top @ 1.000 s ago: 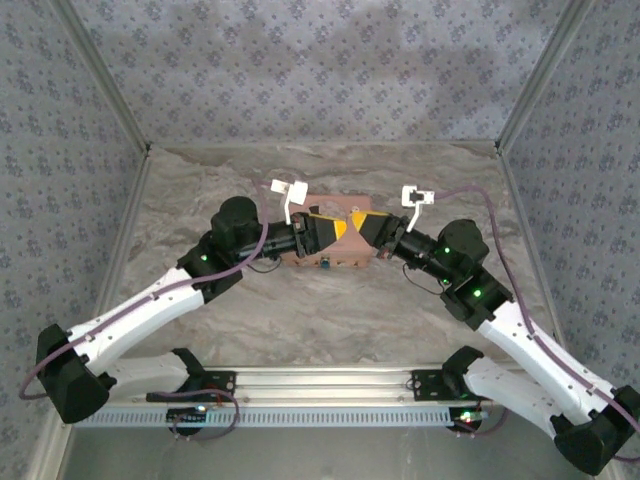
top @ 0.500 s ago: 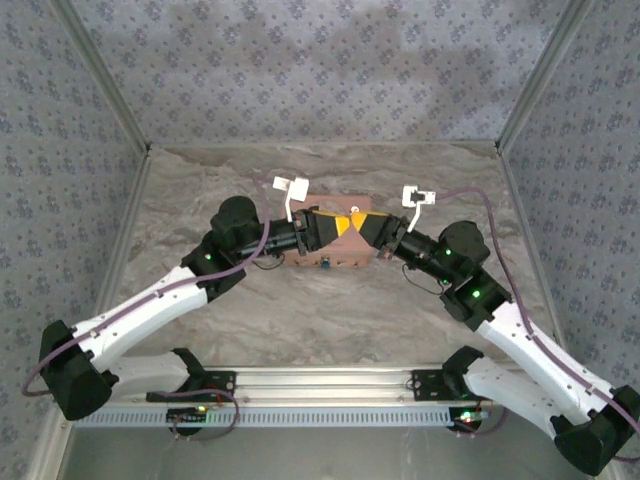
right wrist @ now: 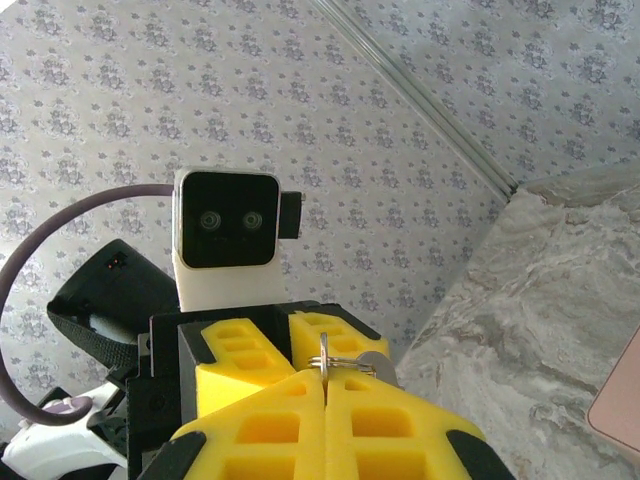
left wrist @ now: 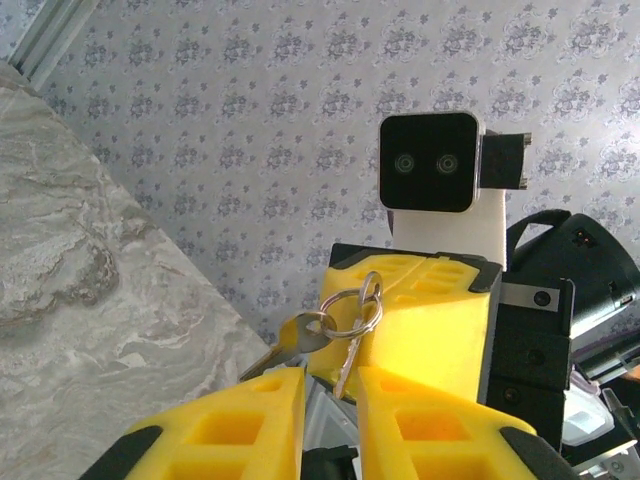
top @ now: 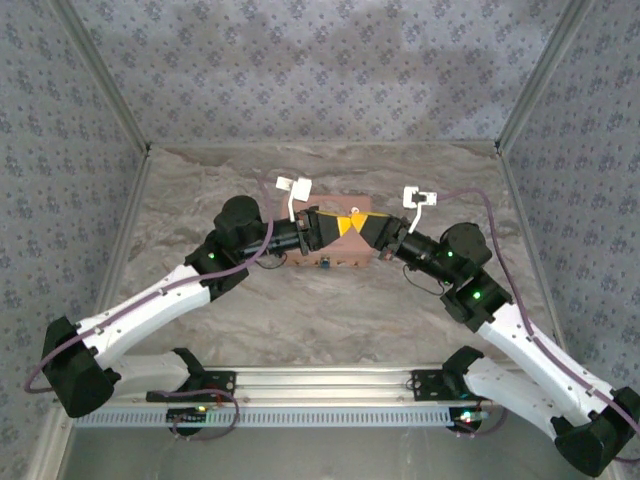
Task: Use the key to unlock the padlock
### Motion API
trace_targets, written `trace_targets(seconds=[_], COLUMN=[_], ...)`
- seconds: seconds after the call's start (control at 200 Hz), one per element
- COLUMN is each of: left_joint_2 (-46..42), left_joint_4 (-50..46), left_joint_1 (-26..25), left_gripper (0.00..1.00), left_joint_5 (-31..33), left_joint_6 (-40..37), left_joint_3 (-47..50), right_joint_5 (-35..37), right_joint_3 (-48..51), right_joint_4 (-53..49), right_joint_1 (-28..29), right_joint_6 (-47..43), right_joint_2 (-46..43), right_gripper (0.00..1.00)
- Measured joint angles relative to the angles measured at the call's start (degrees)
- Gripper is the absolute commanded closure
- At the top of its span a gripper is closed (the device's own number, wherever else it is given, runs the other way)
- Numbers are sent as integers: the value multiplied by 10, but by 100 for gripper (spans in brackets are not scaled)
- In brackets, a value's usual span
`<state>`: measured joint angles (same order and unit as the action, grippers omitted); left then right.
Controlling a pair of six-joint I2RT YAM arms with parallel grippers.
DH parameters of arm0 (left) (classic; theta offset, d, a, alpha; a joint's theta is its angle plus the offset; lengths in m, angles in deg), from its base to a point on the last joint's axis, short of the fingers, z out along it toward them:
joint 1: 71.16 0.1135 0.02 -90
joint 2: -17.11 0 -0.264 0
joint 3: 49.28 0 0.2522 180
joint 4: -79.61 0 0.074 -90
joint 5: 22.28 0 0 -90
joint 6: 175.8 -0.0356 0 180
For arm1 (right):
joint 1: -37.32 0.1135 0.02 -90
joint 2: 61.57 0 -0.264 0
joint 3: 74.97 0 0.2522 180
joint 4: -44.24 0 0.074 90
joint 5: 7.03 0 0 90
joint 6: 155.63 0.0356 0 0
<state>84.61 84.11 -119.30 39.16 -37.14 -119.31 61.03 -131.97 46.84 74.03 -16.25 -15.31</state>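
Note:
My right gripper is shut on the key ring, and a key's round head shows just past its fingers. Seen from the left wrist, the ring carries two keys: one slants down to the left, the other hangs into the mouth of my left gripper. Those fingers stand a narrow gap apart and touch neither key that I can see. I cannot pick out the padlock for certain; a small bluish thing sits at the front edge of the brown case.
Both grippers meet nose to nose above the case at the middle back of the marbled table. Patterned walls close in the back and both sides. A corner of the pinkish case shows in the right wrist view.
From above, the left wrist has crept slightly toward the back right. The right arm has held almost still, and the grippers stay tip to tip over the case.

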Motion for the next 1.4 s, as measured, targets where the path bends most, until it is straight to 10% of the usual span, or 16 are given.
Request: trace_targets(seconds=[0.74,0.879,1.399], left_joint_2=[-4,-5,96], left_joint_4=[17,8,-445], left_joint_1=[0,0,5], left_gripper=[100,100,100], left_joint_5=[9,10,49], left_joint_6=[3,-1,-112], left_joint_3=[6,6,-177], right_joint_5=[-4,-4,26], right_joint_3=[12,13,14], right_joint_4=[12,-2,-308], right_joint_1=[-4,-7,-154], right_joint_6=[14,12,-40], right_joint_2=[-5,-11,-70], right_gripper=[100,65,59])
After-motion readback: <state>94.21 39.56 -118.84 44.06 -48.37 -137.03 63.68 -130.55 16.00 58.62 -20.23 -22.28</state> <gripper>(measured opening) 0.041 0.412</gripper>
